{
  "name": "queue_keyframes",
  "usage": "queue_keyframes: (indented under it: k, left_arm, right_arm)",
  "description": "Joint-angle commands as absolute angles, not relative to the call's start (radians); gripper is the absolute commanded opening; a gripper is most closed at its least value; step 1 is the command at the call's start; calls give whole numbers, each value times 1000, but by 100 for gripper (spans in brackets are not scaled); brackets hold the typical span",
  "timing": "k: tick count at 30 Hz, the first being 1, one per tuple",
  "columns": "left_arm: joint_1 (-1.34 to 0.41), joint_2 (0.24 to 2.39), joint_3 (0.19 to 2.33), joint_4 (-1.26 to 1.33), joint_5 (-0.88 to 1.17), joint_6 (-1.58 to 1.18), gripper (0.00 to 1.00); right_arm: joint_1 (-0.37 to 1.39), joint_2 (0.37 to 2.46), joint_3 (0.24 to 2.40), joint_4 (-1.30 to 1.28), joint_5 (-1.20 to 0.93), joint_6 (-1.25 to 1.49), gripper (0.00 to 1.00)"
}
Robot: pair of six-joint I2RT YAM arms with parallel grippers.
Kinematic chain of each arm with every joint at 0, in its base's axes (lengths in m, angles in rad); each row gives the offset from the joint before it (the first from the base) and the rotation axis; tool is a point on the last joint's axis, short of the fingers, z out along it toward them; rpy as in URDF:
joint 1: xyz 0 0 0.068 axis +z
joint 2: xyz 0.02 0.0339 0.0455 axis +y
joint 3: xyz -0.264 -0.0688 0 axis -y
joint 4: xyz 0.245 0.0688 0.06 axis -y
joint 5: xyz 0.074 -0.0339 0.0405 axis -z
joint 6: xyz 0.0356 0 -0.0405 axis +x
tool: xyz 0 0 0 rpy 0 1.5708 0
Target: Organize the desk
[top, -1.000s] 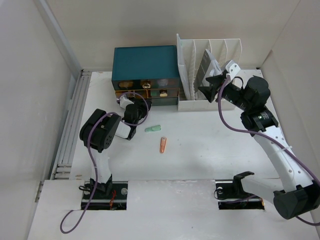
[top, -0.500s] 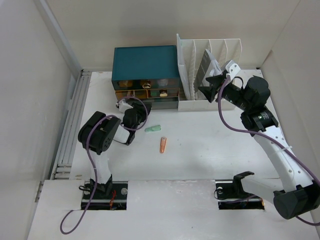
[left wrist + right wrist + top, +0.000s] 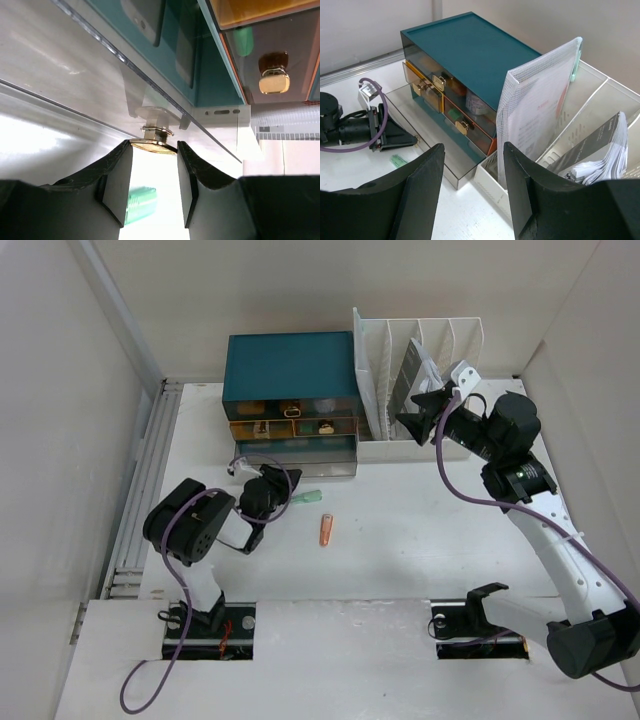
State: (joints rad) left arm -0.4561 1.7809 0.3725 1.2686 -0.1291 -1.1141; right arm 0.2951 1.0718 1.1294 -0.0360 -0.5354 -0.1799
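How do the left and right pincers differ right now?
The left pincer is shut on the knob of the clear bottom drawer; the right pincer stands open and holds nothing. The left one sits low over the desk, in front of the teal drawer box; the right one is raised near the file rack. Shared: dark fingers, and both wrist views show the drawer box.

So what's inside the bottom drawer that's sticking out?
Nothing shows in the pulled-out part of the bottom drawer; its clear floor looks bare. The back end is hidden under the teal box.
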Motion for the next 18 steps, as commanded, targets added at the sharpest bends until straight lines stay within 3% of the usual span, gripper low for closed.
queue_keyframes:
  k: [1, 5, 14, 18]
  left_arm:
    - [-456, 1720, 347, 1280, -156, -1118, 30]
    - [-476, 1677, 305, 1284, -156, -1118, 32]
    - [-485, 1677, 295, 1284, -166, -1127, 70]
    - [-485, 1632, 264, 1252, -156, -1127, 74]
  right_arm:
    - [290, 1057, 1129, 25, -560, -184, 56]
    - [290, 1057, 1129, 25, -569, -184, 56]
    - [290, 1057, 1120, 25, -569, -184, 56]
    - [290, 1066, 1120, 25, -601, -184, 56]
